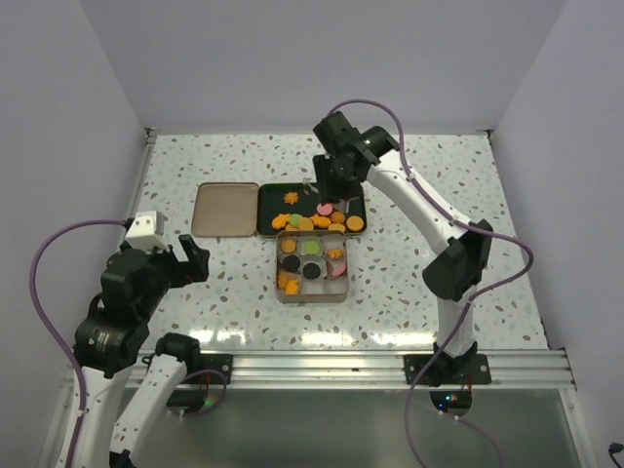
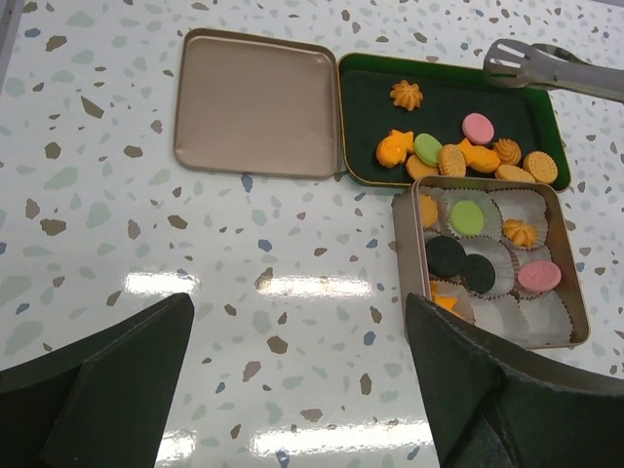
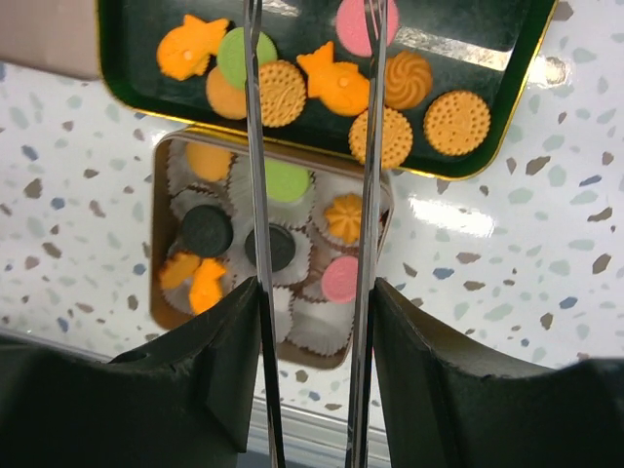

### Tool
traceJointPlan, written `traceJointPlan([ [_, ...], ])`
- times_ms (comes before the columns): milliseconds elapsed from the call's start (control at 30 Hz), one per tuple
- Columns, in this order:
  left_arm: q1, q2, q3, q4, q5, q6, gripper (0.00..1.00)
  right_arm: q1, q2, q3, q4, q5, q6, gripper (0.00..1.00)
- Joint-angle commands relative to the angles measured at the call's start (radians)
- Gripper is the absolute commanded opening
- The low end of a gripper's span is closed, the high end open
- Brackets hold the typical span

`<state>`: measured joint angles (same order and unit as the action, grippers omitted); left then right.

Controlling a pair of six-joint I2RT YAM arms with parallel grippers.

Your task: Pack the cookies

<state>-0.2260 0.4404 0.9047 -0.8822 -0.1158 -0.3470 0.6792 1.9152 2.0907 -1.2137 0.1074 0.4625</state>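
Observation:
Loose cookies (image 2: 468, 156), mostly orange with one green and one pink (image 2: 478, 128), lie in a dark green tray (image 1: 278, 195). More cookies (image 3: 278, 249) sit in white paper cups inside the tan tin (image 1: 280, 265) just in front of the tray. My right gripper (image 3: 314, 292) holds metal tongs (image 3: 255, 175). The tongs' two arms stand apart and reach over the tray, the right one across the pink cookie (image 3: 351, 24); their tips run out of the wrist view. My left gripper (image 2: 297, 312) is open and holds nothing, over bare table left of the tin.
The tin's tan lid (image 2: 258, 102) lies flat, touching the tray's left side. The right arm (image 1: 429, 210) arches over the right half of the table. The table's near rail (image 1: 322, 369) runs in front of the tin.

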Motion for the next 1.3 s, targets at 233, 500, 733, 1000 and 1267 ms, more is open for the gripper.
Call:
traceJointPlan([
  [233, -0.007, -0.02, 0.019, 0.017, -0.075, -0.001, 0.92, -0.04, 0.238, 0.19, -0.087, 0.058, -0.065, 0.5],
  [500, -0.007, 0.004, 0.014, 0.023, -0.064, 0.006, 0.96, -0.04, 0.283, 0.19, -0.073, 0.074, 0.005, 0.51],
  [733, -0.007, 0.029, 0.011, 0.029, -0.044, 0.014, 0.96, -0.033, 0.285, 0.169, -0.086, 0.11, 0.129, 0.5],
  [1000, -0.059, 0.004, 0.005, 0.037, -0.027, 0.022, 0.97, -0.003, 0.259, 0.121, -0.113, 0.143, 0.185, 0.49],
  [1267, -0.065, 0.017, 0.005, 0.034, -0.033, 0.019, 0.96, 0.0, 0.183, 0.025, -0.092, 0.101, 0.194, 0.48],
])
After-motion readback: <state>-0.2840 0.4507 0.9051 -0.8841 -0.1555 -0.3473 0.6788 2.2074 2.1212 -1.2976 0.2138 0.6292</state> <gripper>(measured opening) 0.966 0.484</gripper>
